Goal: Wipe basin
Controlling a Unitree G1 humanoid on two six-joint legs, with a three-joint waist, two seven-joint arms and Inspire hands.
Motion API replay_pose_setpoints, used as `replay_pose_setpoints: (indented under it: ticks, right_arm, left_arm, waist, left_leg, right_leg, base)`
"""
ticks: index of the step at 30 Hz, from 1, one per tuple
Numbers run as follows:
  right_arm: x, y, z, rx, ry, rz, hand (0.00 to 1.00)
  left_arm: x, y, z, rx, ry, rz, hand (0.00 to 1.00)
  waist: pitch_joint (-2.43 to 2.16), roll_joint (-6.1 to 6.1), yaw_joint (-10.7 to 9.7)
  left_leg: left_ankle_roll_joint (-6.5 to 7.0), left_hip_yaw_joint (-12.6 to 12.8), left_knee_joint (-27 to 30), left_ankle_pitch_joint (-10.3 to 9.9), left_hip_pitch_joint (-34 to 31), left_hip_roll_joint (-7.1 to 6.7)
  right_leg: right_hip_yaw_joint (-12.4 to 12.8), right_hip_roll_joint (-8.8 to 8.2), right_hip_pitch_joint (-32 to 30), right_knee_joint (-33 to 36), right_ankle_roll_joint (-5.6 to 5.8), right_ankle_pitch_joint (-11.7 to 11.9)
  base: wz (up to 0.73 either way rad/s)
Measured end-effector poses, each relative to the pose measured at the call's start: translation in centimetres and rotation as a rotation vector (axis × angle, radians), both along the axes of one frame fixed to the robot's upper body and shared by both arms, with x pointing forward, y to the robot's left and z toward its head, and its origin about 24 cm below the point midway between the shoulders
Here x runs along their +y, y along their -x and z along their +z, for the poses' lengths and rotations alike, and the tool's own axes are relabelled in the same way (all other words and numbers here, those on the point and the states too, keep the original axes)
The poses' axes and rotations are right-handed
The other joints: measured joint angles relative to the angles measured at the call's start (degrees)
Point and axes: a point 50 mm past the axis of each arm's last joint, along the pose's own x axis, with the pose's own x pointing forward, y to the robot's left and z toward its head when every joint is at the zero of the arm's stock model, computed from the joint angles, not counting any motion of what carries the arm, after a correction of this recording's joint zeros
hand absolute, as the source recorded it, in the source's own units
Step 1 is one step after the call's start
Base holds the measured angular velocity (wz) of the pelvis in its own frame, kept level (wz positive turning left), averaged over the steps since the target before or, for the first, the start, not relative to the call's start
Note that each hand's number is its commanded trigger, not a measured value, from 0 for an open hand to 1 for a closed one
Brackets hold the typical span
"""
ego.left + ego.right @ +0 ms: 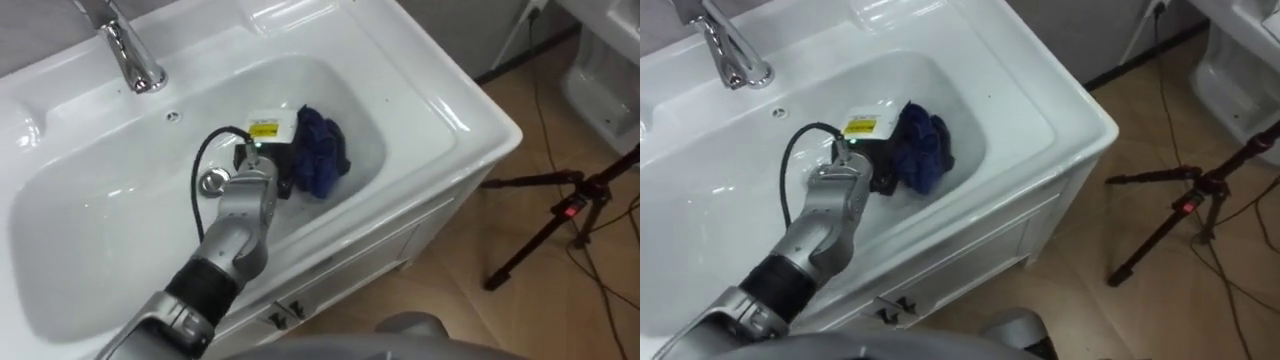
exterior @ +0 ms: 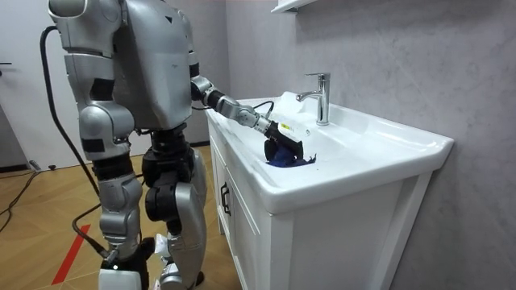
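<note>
Inside the white ceramic basin [image 1: 100,205], near its right wall, the robot's left hand [image 1: 268,166] is clutching a crumpled dark blue cloth [image 1: 322,150], fingers clamped on it.

A grey, mottled plaster wall [image 2: 379,48] stands at the far side of the room, and the edge of a white shelf [image 2: 292,6] juts from it high up. To the left in the room view a plain white wall [image 2: 28,97] runs down to a dark skirting. The floor [image 2: 40,201] is warm brown wood planks, with a red stripe [image 2: 71,248] lying across it near the left. A white cabinet [image 2: 322,242] stands against the grey wall, with small dark handles [image 2: 225,199] on its front. On the floor to its right stands a black tripod [image 1: 555,215] with a small red light [image 1: 571,209] on it. Thin dark cables [image 1: 545,110] trail over the planks there. A white ceramic fixture [image 1: 605,85] sits at the far right. The light is even and soft.
</note>
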Motion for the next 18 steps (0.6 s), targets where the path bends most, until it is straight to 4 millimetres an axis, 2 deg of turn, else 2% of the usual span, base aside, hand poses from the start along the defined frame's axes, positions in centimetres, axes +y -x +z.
replay_pose_setpoints:
  ticks: [1, 2, 4, 5, 7, 9, 10, 14, 15, 18]
  right_arm:
    - [-0.1, 0.1, 0.0, 0.004, 0.01, 0.019, 0.0]
    - [-0.1, 0.0, 0.0, 0.002, 0.017, 0.024, 0.0]
    - [-0.3, -0.3, 0.1, -0.007, 0.03, 0.029, 0.0]
    - [-0.3, -0.3, 0.1, -0.012, 0.031, 0.018, 0.0]
    - [-0.7, 0.2, 0.2, -0.014, 0.041, -0.007, 0.0]
    - [-1.3, 0.7, 0.3, -0.003, 0.054, -0.019, 0.0]
    - [-1.8, 0.7, 0.5, -0.003, 0.065, -0.024, 0.0]
    - [-3.0, 1.0, 0.9, -0.005, 0.093, -0.066, 0.0]
    - [-3.5, 1.2, 1.0, 0.002, 0.106, -0.065, 0.0]
    - [-4.5, 1.1, 1.4, -0.007, 0.132, -0.073, 0.0]
  left_arm:
    - [1.0, 0.5, -0.6, -0.01, -0.01, 0.029, 1.0]
    - [1.8, 0.8, -0.8, -0.022, -0.028, 0.044, 1.0]
    - [5.8, 2.2, -1.8, -0.066, -0.191, 0.091, 1.0]
    - [6.9, 2.7, -2.0, -0.07, -0.235, 0.105, 1.0]
    - [10.0, 4.4, -2.7, -0.088, -0.412, 0.111, 1.0]
    - [11.2, 5.5, -3.1, -0.074, -0.475, 0.126, 1.0]
    - [12.1, 6.2, -3.3, -0.054, -0.512, 0.127, 1.0]
    - [13.5, 7.7, -3.6, -0.027, -0.601, 0.094, 1.0]
    - [13.7, 7.8, -3.6, -0.025, -0.629, 0.072, 1.0]
    - [14.7, 8.8, -3.6, -0.016, -0.699, 0.028, 1.0]
  waist:
    - [-0.22, -0.22, 1.17]
    - [-0.26, -0.28, 1.5]
    - [-0.42, -0.26, 1.65]
    - [-0.49, -0.23, 1.79]
    - [-1.04, 0.11, 3.77]
    - [-1.52, 0.69, 4.75]
    - [-1.72, 1.36, 5.11]
    - [-1.82, 3.04, 6.55]
    - [-1.88, 3.6, 7.56]
    - [-2.26, 4.53, 8.21]
  left_leg:
    - [0.01, -0.12, 0.03, -0.01, 0.09, 0.11]
    - [0.01, -0.22, 0.01, -0.01, 0.02, 0.17]
    - [0.0, -0.42, -0.4, -0.01, -0.09, 0.57]
    - [0.0, -0.4, -0.44, -0.01, -0.08, 0.68]
    - [0.0, -0.57, -0.42, 0.0, 0.04, 0.98]
    - [0.0, -0.63, -0.42, 0.0, 0.35, 1.03]
    - [0.0, -0.63, -0.42, 0.0, 0.74, 1.03]
    - [0.0, -0.67, -0.33, 0.0, 1.29, 1.13]
    - [-0.01, -0.68, -0.29, 0.01, 1.22, 1.18]
    - [-0.02, -0.65, -0.22, 0.02, 1.17, 1.47]
  right_leg:
    - [0.41, 0.18, -0.05, -0.03, -0.15, 0.08]
    - [0.45, 0.28, 0.07, -0.05, -0.22, 0.12]
    - [0.24, 0.78, -0.09, -0.04, -0.5, 0.29]
    - [0.19, 0.9, -0.16, -0.06, -0.58, 0.33]
    - [-0.08, 1.08, -0.16, -0.11, -0.95, 0.35]
    - [-0.29, 1.1, 0.06, -0.14, -1.07, 0.27]
    - [-0.33, 1.08, 0.49, -0.15, -1.14, 0.21]
    - [-0.28, 1.18, 0.9, -0.18, -1.31, 0.09]
    - [-0.16, 1.21, 0.7, -0.15, -1.36, 0.1]
    - [0.24, 1.58, 0.53, -0.11, -1.7, 0.1]
  base:
    - [-0.24]
    - [-0.1]
    - [0.05]
    - [0.0]
    - [-0.05]
    - [0.04]
    - [0.0]
    - [-0.04]
    - [-0.09]
    - [-0.14]
